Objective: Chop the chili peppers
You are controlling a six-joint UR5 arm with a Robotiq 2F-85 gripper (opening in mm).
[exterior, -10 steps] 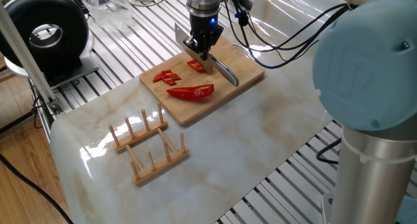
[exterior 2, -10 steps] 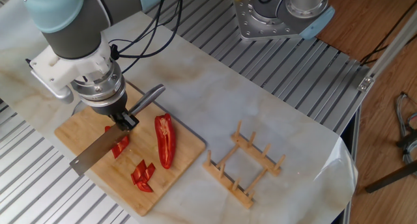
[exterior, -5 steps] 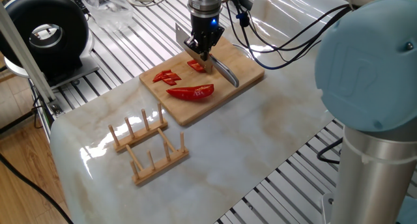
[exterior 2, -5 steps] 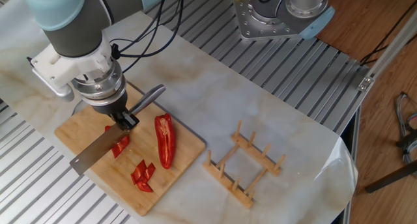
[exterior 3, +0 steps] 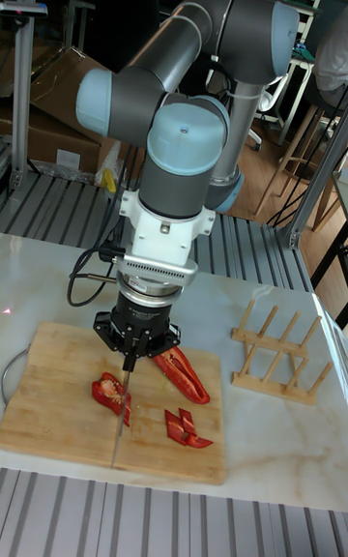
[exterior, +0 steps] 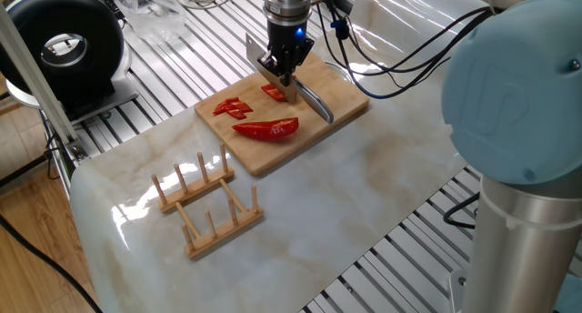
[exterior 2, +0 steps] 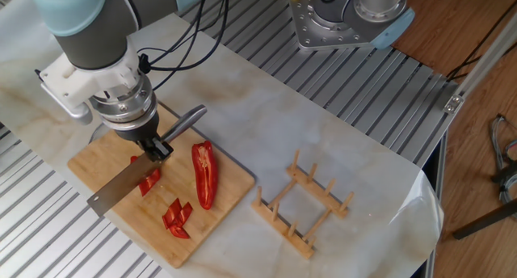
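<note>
Right now you can see the gripper (exterior 2: pixel 152 149) low over the wooden cutting board (exterior 2: pixel 101 161), its fingers closed on the knife (exterior 2: pixel 129 181) where the blade meets the handle. From the other fixed view the flat blade runs out toward the board's near edge, while the curved metal handle (exterior 2: pixel 184 119) sticks out the opposite way past the wrist. In the tall fixed view the knife shows only edge-on, as a thin line dropping from the gripper (exterior 3: pixel 129 352) to the board (exterior 3: pixel 58 393), so you cannot judge its tilt there.

The chili peppers (exterior 2: pixel 203 174) lie on the board in three lots. One long half rests open side up, just beside the blade and apart from it. A cluster of cut pieces (exterior 2: pixel 177 216) sits near the board's corner. A third lot of pieces (exterior 2: pixel 149 181) lies right at the blade, partly hidden behind it, so you cannot tell how many bits are there or whether the edge is touching them. In one fixed view that same lot (exterior: pixel 272 92) is mostly covered by the gripper (exterior: pixel 283 70) and knife.

A wooden dish rack (exterior 2: pixel 301 206) stands on the marble tabletop (exterior 2: pixel 323 141), close beside the board. The arm's pale blue joint fills the right of one fixed view, cut off by the frame.
</note>
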